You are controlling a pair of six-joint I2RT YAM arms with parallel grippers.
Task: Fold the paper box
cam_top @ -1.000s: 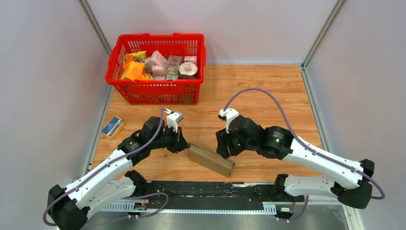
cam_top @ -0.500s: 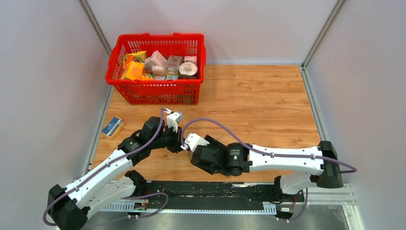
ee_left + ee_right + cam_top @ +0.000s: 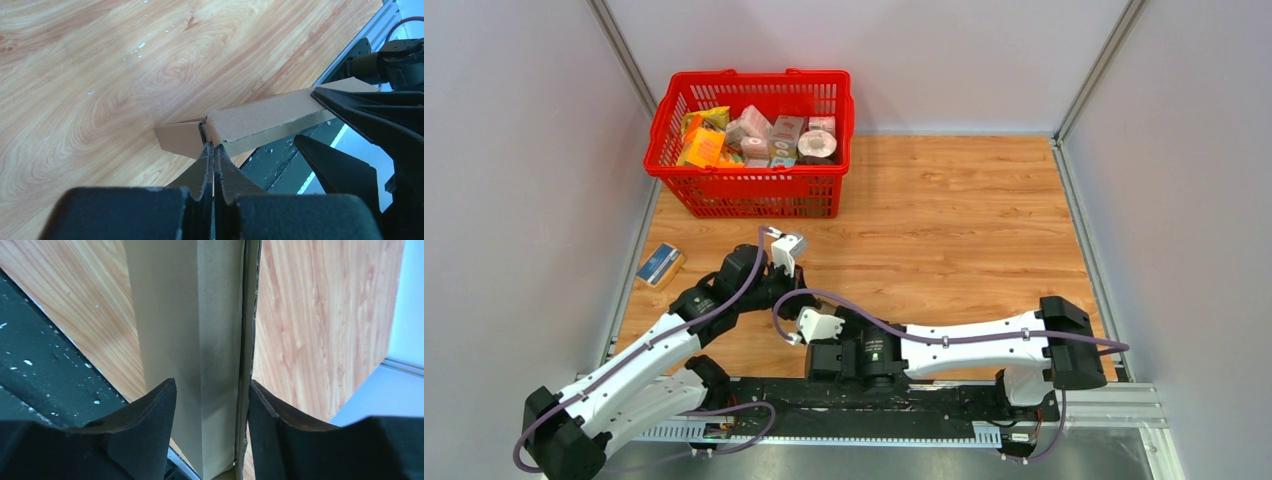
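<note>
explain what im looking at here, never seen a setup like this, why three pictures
The white and black things are two robot arms bolted at the near edge of a wooden table. The wide picture comes from a fixed camera above and behind them. The other two come from small cameras on each wrist, so the dark shapes at the bottom are that arm's own fingers. On the table sit a red basket of groceries and a small blue-and-tan packet. The job is folding the paper box, a piece of brown cardboard. The left hand is pinched shut on its edge. The right hand has a finger on either side of it; whether it squeezes, I cannot tell.
</note>
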